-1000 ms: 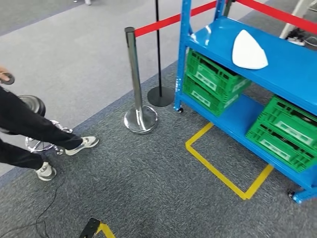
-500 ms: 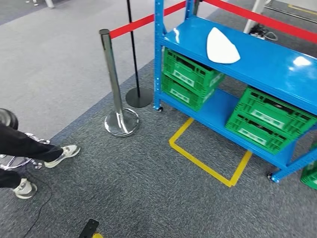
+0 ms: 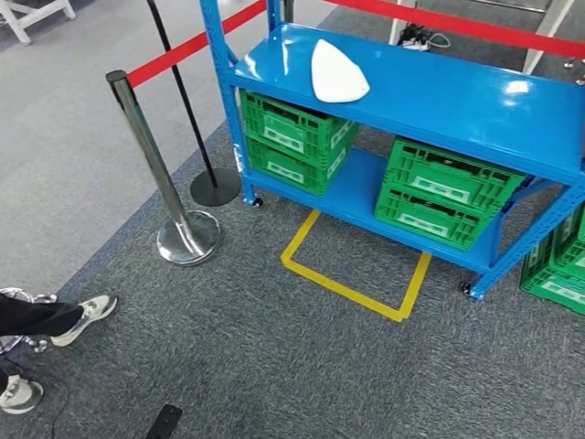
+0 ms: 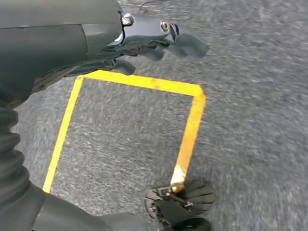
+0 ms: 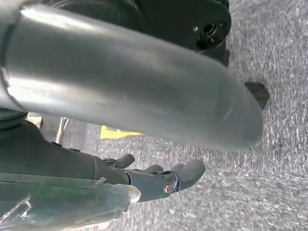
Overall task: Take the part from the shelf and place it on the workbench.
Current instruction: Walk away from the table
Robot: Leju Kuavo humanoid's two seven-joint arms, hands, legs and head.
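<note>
On my left wrist camera the left hand [image 4: 160, 41] hangs over grey carpet [image 4: 254, 120], fingers stretched out loosely and a little apart, with nothing in them. Beneath it I see yellow floor tape [image 4: 190, 130] forming a corner of a rectangle. On the right wrist camera the right hand [image 5: 163, 180] hangs the same way, fingers extended and slightly spread, holding nothing; much of that picture is blocked by a silver arm tube, and what I can see of the carpet is blurred.

From the head camera I look down at a blue shelf [image 3: 441, 101]. The part [image 3: 335, 75], a white, rounded-triangular piece, lies flat on the shelf's upper deck, toward its left end, well apart from both hands. On the lower deck stand two stacks of green crates [image 3: 296, 139], one under the part and one [image 3: 441, 192] further right; more green crates [image 3: 558, 265] sit on the floor past the shelf's right leg, cut off by the picture edge. A yellow taped rectangle [image 3: 352, 291] marks the carpet in front of the shelf. To the left stands a chrome stanchion [image 3: 175, 206] with a red belt [image 3: 169, 57], and a black post [image 3: 207, 174] behind it. At the lower left, a person's legs and light shoes [image 3: 86, 315] come in, cut off at the edge. A small dark object [image 3: 164, 422] on the carpet at the bottom edge I cannot identify.
</note>
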